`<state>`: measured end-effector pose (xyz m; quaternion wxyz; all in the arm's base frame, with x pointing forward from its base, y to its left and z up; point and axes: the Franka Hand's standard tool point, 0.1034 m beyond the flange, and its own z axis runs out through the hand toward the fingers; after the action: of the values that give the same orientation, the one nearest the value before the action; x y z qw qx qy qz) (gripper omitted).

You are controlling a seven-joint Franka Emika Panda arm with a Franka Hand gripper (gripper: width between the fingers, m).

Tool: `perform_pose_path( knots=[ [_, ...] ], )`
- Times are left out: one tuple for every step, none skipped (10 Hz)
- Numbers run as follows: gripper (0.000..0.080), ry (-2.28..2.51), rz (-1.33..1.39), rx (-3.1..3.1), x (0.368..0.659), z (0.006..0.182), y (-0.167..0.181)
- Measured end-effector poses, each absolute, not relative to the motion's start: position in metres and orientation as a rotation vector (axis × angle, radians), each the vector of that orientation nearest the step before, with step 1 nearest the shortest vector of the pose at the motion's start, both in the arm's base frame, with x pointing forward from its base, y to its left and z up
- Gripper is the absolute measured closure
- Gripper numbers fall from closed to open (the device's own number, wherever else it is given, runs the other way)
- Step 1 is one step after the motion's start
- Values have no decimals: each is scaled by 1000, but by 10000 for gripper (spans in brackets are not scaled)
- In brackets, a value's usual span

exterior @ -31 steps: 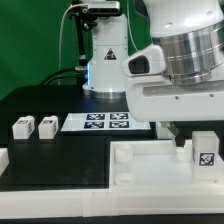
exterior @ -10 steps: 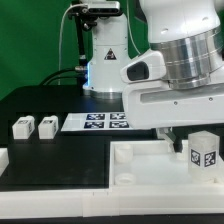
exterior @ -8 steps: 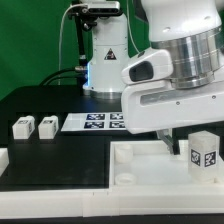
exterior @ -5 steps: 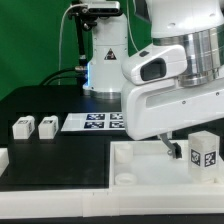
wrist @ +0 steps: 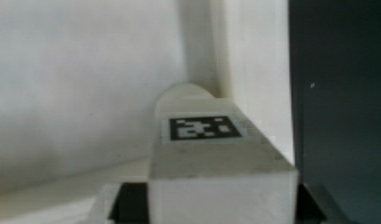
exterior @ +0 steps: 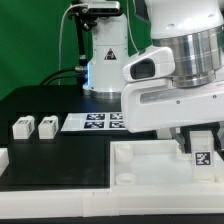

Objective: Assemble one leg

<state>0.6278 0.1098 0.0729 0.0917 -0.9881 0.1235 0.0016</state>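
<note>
Black table [exterior: 60,160] spans the exterior view. Panda arm [exterior: 180,70] bulks over the exterior view's right, white housing low above the work. Large white tray-like piece [exterior: 140,165] lies at front, partly under the arm. Marker board [exterior: 95,122] flat on the table further back, near centre. Two spare legs [exterior: 21,127] [exterior: 46,125] stand side by side at the exterior view's left, well apart from the arm.

Gripper [exterior: 200,148] pinches the leg [exterior: 203,155], tag facing the camera, over the tray's right part. Whether the leg touches the tray, cannot tell.

Wrist view: leg [wrist: 205,150] runs between finger pads [wrist: 130,200], tagged face sideways, tip by a white wall.
</note>
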Motion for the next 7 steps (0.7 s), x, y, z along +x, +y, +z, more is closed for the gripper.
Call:
perform_pose_path(
  knots=[
    [503,481,14,-2918,628,73,110],
    [503,759,38,-2855,628,72,109],
    [503,980,60,-2789,628,71,108],
    [503,1211,89,-2690,627,71,108],
    [503,1466,126,-2541,627,70,109],
    [502,1642,152,-2401,626,69,109],
    [502,1798,164,-2258,626,68,109]
  ],
)
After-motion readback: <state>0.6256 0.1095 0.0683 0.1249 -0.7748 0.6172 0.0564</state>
